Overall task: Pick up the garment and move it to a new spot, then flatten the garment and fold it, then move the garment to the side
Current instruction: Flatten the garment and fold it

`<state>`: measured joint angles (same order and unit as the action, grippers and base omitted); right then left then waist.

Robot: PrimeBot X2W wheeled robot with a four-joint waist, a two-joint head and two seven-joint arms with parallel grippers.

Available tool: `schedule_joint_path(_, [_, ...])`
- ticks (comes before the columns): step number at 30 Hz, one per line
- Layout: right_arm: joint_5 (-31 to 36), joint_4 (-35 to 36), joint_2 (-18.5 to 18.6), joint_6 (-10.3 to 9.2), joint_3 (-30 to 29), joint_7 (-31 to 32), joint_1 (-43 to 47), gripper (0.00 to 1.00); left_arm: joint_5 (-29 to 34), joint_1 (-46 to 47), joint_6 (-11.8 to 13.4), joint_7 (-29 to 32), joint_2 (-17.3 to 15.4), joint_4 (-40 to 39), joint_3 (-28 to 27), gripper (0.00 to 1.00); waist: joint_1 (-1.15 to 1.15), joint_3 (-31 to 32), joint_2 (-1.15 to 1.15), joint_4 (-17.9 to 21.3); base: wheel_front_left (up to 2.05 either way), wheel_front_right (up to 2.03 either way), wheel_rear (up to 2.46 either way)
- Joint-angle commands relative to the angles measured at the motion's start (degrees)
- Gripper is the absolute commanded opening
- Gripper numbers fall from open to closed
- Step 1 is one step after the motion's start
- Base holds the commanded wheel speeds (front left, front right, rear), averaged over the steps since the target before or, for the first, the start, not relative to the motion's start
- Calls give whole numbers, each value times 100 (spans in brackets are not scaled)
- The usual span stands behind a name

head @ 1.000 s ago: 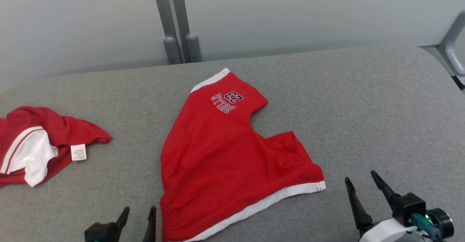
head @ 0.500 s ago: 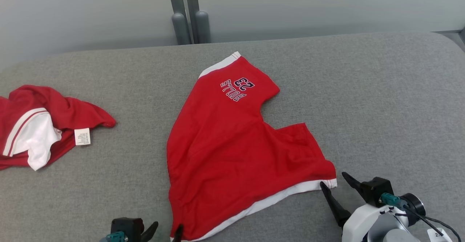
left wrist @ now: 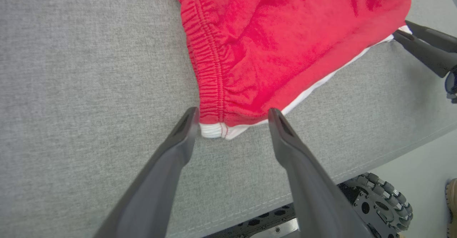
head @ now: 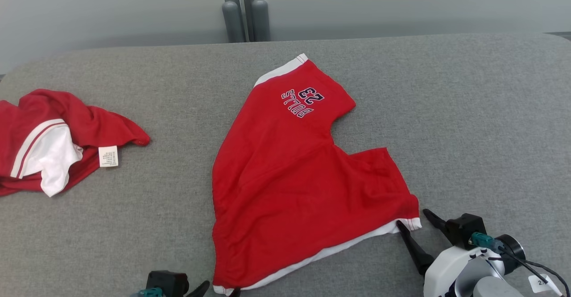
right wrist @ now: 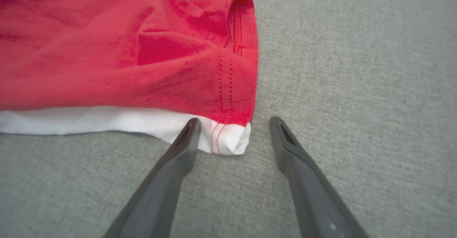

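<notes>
Shorts (head: 294, 176) spread on grey padded surface (head: 468, 123), near corners bracketed, nothing gripped.

They lay flat around the middle of the surface, red with white trim (right wrist: 107, 122), the "BULLS 23" print (head: 302, 102) upside down on the far leg. My left gripper (left wrist: 232, 113) stood with its fingers parted, straddling the near-left corner where the gathered elastic edge met the white trim; one tip sat just beside that corner. My right gripper (right wrist: 234, 120) was likewise spread at the near-right corner, one tip over the white trim, the other over bare grey cloth beside it. A crumpled red-and-white garment (head: 58, 154) sat well apart on my left.
</notes>
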<state>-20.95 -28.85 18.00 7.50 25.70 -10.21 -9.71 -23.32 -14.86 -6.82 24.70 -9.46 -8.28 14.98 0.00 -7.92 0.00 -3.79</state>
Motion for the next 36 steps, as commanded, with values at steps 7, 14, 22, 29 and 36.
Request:
schedule_joint_path(7, [-54,-71,-25,-2,114,-32,-160,100,-186,185,-48,28,-337,255,144,100,0,-91,0,11,0,0,0])
schedule_joint_path(14, [-111,-115,-22,-2,213,-33,-263,100,-224,544,-65,-110,-388,643,334,100,0,-203,0,70,0,0,0])
schedule_joint_path(22, [-244,-173,-3,-2,346,37,-312,100,-394,654,-65,-194,-507,960,513,26,0,-229,0,124,0,0,0])
schedule_joint_path(29, [-641,14,152,-5,543,142,-335,0,-503,784,-69,-448,-570,1036,613,0,0,-189,0,145,0,0,0])
schedule_joint_path(36, [-1430,983,642,-4,236,175,39,0,-868,533,-69,-665,-616,406,535,0,0,-6,0,195,0,0,0])
